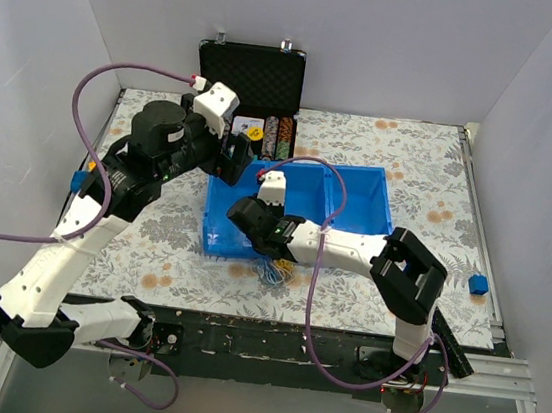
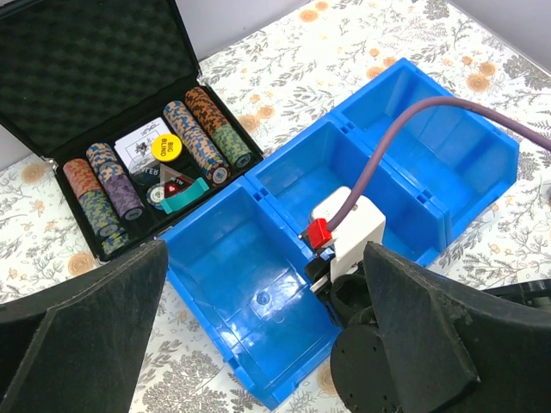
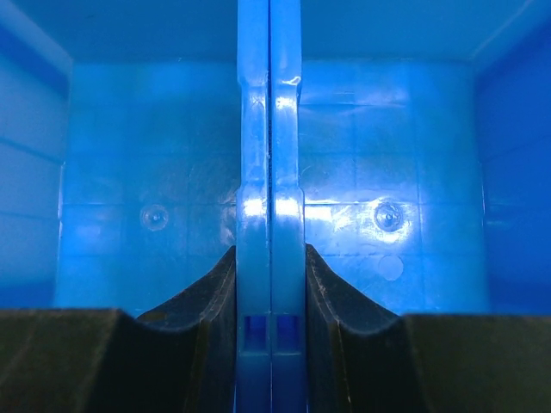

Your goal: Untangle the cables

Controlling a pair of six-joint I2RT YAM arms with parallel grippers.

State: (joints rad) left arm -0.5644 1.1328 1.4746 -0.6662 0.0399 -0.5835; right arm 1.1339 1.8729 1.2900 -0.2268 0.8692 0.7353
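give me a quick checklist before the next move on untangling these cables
1. right gripper clamped on divider wall of the blue tray: ok, a finger each side
2. left gripper open, holding nothing: ok
3. cables located: ok, by the tray's near edge, partly under the right arm
4. cables held by a gripper: not ok, neither holds them
5. poker chip case clear of left gripper: ok

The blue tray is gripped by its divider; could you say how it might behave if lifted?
Probably stiff: the blue tray is moulded plastic. Likely light, since its visible compartments look empty. The glossy divider may slip between the right fingers.
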